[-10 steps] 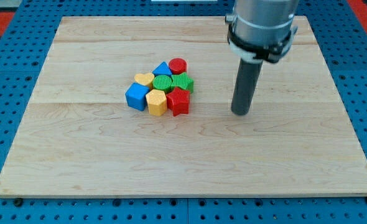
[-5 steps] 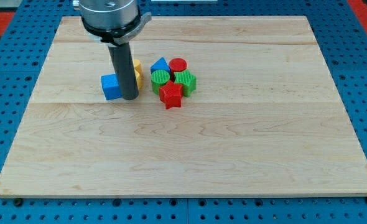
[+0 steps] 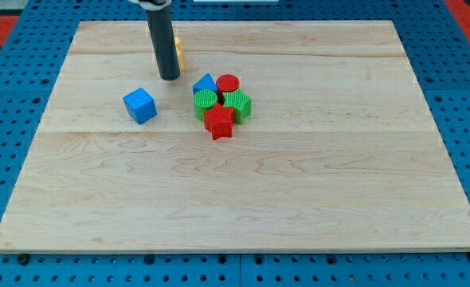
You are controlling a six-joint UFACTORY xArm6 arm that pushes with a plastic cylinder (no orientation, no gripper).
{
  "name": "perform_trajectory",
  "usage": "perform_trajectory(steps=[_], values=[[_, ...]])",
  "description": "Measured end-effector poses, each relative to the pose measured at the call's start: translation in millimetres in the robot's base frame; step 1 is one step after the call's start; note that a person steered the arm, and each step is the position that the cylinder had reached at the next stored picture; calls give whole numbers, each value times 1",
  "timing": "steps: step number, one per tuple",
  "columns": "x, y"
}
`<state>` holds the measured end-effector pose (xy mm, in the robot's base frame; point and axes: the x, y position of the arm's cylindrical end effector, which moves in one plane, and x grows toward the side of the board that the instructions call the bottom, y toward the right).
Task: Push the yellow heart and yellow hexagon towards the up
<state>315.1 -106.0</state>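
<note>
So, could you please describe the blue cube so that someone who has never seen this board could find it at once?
Start at the wooden board and find the tight cluster of red, green and blue blocks near its middle. Look toward the view's left: the blue cube sits alone, touching nothing, below my tip. Its neighbours are all packed together.

My tip (image 3: 170,77) touches a yellow block (image 3: 178,53) above the blue cube (image 3: 140,105)

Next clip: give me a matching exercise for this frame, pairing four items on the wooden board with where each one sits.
Items:
1. blue cube
2. red star block
3. my tip
4. red cylinder

Places:
A. bottom of the cluster
B. alone, toward the view's left
C. top of the cluster
D. just in front of a mostly hidden yellow block

Pairs: 1-B, 2-A, 3-D, 4-C
</note>
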Motion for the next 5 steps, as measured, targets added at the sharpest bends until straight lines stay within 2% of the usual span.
perform_trajectory(steps=[3, 5], values=[[-93, 35], [-119, 31]])
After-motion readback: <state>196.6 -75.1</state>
